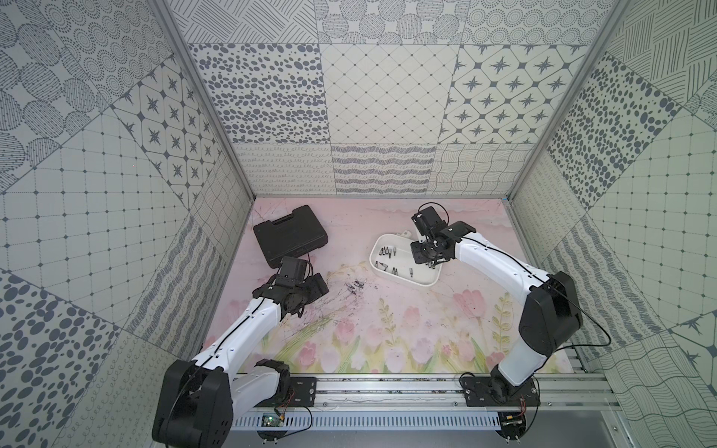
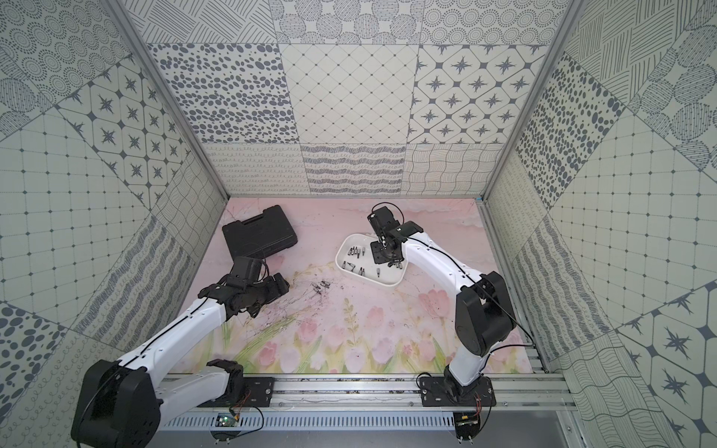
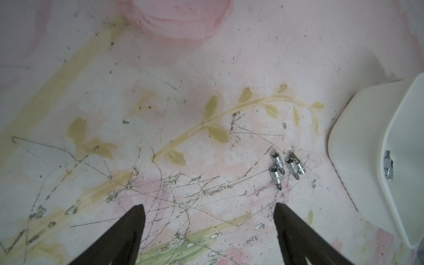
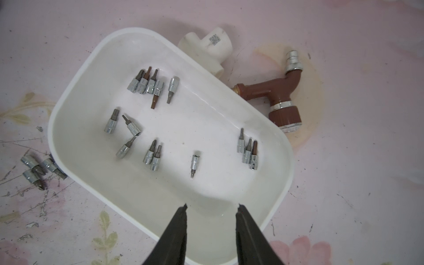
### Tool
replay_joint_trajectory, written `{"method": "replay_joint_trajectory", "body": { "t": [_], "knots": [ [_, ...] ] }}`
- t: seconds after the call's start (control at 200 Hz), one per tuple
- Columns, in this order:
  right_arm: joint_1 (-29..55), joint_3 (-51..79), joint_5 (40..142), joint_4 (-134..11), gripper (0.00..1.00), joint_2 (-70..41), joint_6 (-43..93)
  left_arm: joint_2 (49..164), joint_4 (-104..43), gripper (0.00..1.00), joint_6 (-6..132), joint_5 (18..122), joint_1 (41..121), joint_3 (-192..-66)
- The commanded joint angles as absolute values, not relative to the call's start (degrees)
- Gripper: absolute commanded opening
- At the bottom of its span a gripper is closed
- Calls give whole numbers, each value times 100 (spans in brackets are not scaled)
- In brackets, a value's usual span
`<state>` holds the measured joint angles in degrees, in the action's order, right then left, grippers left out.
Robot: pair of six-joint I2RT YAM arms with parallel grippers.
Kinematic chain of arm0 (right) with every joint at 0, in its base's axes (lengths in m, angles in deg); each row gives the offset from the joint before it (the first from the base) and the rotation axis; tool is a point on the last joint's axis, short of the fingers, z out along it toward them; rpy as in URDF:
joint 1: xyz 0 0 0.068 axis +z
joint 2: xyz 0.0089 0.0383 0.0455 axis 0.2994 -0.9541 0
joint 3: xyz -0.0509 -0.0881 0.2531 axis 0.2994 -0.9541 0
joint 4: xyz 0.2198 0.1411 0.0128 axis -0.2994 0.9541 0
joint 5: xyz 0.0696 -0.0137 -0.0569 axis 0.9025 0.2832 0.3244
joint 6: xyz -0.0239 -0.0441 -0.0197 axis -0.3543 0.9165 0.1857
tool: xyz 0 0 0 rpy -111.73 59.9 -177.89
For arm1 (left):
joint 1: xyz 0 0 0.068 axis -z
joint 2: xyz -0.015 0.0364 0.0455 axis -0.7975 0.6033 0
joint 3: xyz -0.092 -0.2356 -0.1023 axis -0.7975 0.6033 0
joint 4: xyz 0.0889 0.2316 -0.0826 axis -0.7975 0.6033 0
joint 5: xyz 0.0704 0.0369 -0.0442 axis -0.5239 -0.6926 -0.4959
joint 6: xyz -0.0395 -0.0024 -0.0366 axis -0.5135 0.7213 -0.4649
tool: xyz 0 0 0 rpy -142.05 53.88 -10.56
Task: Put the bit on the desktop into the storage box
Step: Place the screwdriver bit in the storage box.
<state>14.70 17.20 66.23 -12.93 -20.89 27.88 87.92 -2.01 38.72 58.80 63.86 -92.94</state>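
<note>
Scratched tulip-print bench (image 1: pixel 388 341) carries a black tool case (image 1: pixel 290 234); a white storage box (image 4: pixel 206 128); four loose bits (image 3: pixel 291 165) near it; a white pipe fitting (image 4: pixel 211 50) and a brown pipe fitting (image 4: pixel 275 91) just beside the box.

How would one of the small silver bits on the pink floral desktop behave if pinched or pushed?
Likely rigid and dense for its size: the small silver metal bits look solid steel. Round shiny bases would probably roll or slip. Clustered touching, so neighbours may scatter.

The bits (image 3: pixel 277 160) gleam like polished steel. The storage box (image 4: pixel 206 114) is smooth, glossy white plastic; the desktop (image 3: pixel 206 57) looks matt, scuffed and scratched.
</note>
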Motion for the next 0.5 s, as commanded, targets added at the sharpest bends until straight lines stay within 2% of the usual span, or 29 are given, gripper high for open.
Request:
{"method": "replay_joint_trajectory", "body": {
  "t": [0.0, 0.135, 0.41, 0.495],
  "knots": [
    [1437, 1453, 6251, -1734, 44, -1576, 2737, 9028, 9, 91, 4070, 5965, 6597, -9469],
    [1440, 961, 5949, -2193, 55, -962, 2635, 9377, 91, 87, 4184, 5945, 6870, -9736],
    [1397, -65, 5306, -3014, 69, 267, 2484, 10017, 344, 79, 4318, 5617, 7547, -10355],
    [1344, -260, 5199, -3154, 76, 544, 2502, 10198, 408, 76, 4324, 5500, 7735, -10502]
  ]
}}
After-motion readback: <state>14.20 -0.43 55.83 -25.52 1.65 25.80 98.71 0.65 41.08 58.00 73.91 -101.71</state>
